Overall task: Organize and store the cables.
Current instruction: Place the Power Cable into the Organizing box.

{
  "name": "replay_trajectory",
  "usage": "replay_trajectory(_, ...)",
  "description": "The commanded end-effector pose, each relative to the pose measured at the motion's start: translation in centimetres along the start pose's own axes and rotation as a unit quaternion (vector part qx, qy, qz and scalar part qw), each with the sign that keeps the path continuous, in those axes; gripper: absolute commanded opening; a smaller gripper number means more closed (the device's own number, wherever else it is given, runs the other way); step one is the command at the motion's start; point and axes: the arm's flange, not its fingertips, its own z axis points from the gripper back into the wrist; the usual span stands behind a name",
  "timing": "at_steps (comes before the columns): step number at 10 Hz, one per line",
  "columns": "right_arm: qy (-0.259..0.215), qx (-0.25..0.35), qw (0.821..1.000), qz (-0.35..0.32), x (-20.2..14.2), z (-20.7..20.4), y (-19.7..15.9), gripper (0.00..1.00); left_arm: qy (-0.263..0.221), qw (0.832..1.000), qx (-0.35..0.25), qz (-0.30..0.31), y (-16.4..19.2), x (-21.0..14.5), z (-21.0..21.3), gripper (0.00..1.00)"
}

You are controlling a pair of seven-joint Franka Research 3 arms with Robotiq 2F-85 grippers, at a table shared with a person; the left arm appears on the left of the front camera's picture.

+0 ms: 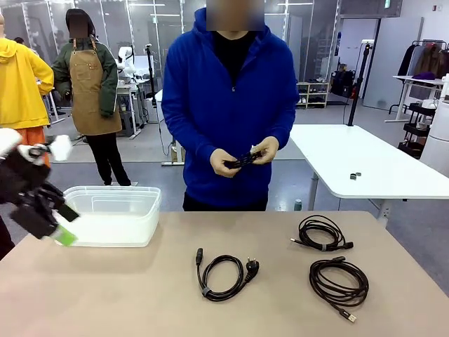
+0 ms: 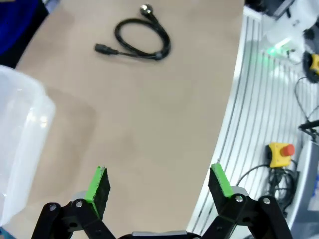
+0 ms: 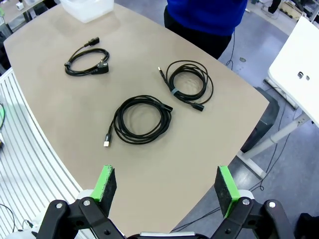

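Across the worktop [image 1: 105,295], behind its far edge, a person holds the held cord [image 1: 243,160] between both hands [image 1: 226,165]; I judge it is being bundled there so it goes down as one tidy coil, not a tangle. Three more lie ready: the plug cord [image 1: 206,289] at the middle of the worktop, the far cord [image 1: 324,246] and the near cord [image 1: 316,282] toward the right edge; each is looped and well apart from the others, which leaves room for fingers to come down on a single bundle; the plug cord and far cord carry a tie, so they should lift whole. At the far left corner stands the tub [image 1: 151,210], lidless, on my left arm's side, plainly the store; I make out nothing in it. My left gripper [image 2: 158,174] hovers over the left edge just beside the tub, jaws spread, nothing between them. My right gripper [image 3: 164,174] hangs high above the near right corner, jaws spread and bare too, placed for a full look at all three coils.
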Motion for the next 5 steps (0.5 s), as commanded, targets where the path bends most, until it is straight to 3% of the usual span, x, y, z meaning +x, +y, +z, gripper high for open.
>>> replay_trajectory(1,-0.001,0.004,1.000,0.007,-0.2,0.1,0.0,1.00,0.024,0.998,0.007,0.051,-0.9,2.6,-2.8,1.00)
replay_trajectory(2,-0.001,0.004,1.000,0.007,-0.2,0.1,0.0,1.00,0.029,0.998,-0.016,0.053,-2.1,4.8,-5.6,1.00)
replay_trajectory(3,-0.001,0.004,1.000,0.007,-0.2,0.1,0.0,1.00,0.051,0.998,0.022,0.033,-2.9,7.0,-8.0,1.00)
replay_trajectory(5,-0.001,0.004,1.000,0.007,-0.2,0.1,0.0,1.00,0.082,0.996,0.009,0.041,-4.2,10.8,-13.0,1.00)
